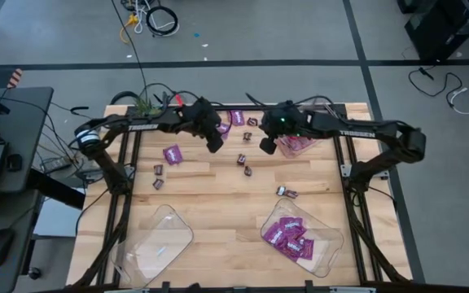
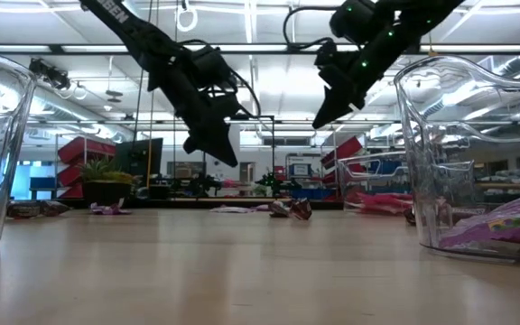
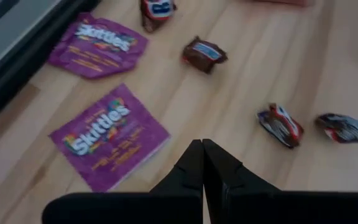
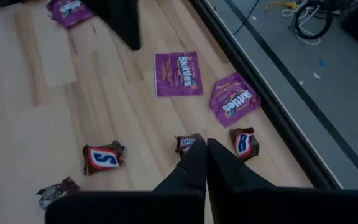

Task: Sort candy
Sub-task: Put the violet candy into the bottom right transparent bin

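The candy lies scattered over the far half of the wooden table. There are flat purple packets [image 1: 173,154] [image 1: 238,118] [image 3: 109,135] [image 4: 178,73] and small dark wrapped pieces [image 1: 241,159] [image 1: 287,192] [image 3: 204,54] [image 4: 103,157]. My left gripper [image 1: 216,146] [image 2: 224,155] [image 3: 202,144] hangs shut above the table beside a purple packet, holding nothing. My right gripper [image 1: 265,147] [image 2: 319,120] [image 4: 205,143] hangs shut above the table too. A small brown piece [image 4: 187,143] lies on the wood just past its tips.
Two clear trays stand at the near edge, the left one [image 1: 157,240] bare and the right one [image 1: 326,244] holding purple packets. A third clear container [image 1: 298,146] with pink contents stands at the far right. Bare wood lies between the trays and the candy.
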